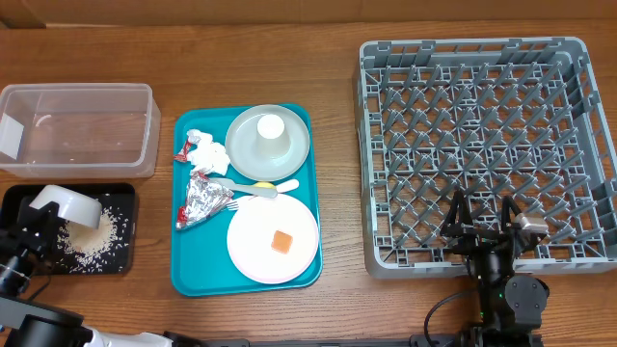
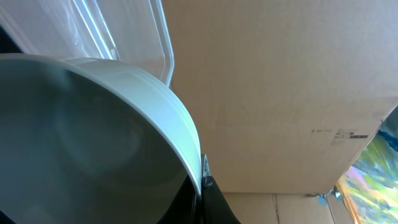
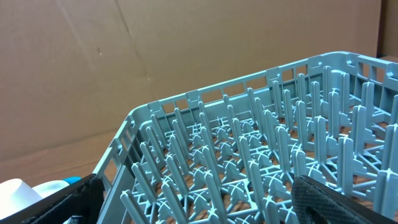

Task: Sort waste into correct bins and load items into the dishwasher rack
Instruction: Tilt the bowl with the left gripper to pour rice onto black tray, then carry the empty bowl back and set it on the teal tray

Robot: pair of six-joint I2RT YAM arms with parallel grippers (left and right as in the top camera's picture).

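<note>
- Grip: left gripper (image 2: 203, 186) pinches the rim of the white round bowl (image 1: 69, 205), which is tipped over the shallow black rectangular tray (image 1: 125, 198) at lower left of the overhead frame. The loose white rice (image 1: 96, 236) lies on the tray floor.
- Step looks like emptying the bowl. Hold the mouth inside the tray rim, tilt steeper, and confirm no grains cling before heading to the large grey plastic dishwasher rack (image 1: 482, 58) at right.
- Other arm: right gripper (image 1: 482, 224) has its fingers spread wide, holding nothing, at the rack's lower edge.
- Writing: small print on the brown cardboard box (image 2: 280, 93), too small to read. No brands visible.
</note>
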